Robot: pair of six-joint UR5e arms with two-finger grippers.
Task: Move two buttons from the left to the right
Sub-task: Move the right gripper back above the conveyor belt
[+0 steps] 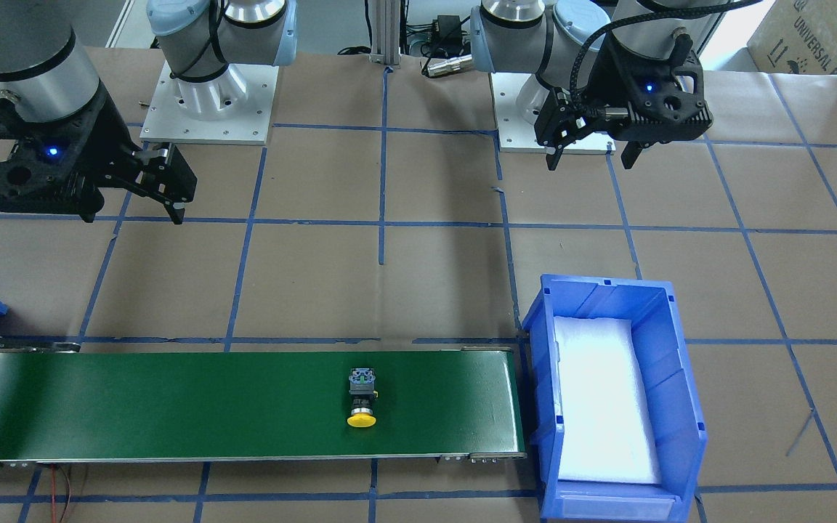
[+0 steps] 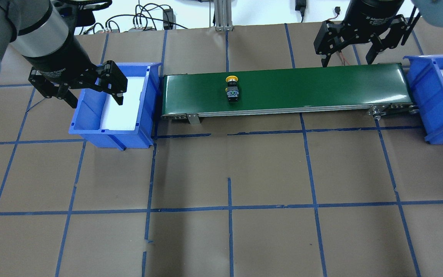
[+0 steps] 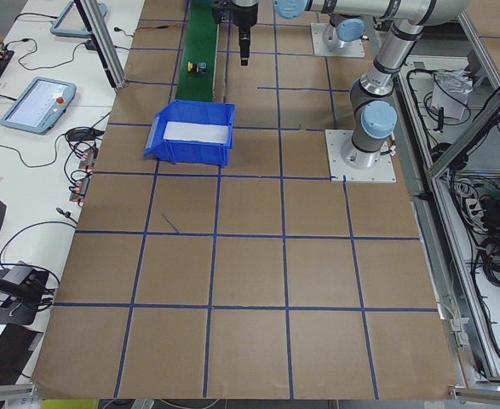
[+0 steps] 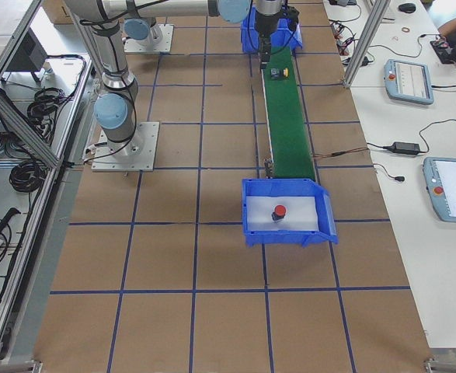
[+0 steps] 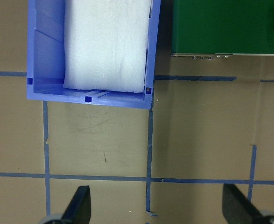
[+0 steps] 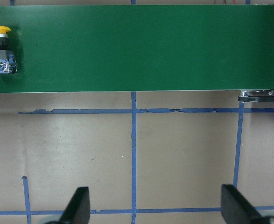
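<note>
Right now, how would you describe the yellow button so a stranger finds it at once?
Find the long green conveyor belt. The yellow-capped push button lies alone on it, on its side, nearer the robot's left end. The red-capped button, the only other one, sits in the blue bin at the belt's right end.

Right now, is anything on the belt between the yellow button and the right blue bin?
Nothing visible. The green belt is bare from the yellow button to the right bin, where the red button lies. The right gripper hangs open, raised above the belt.
</note>
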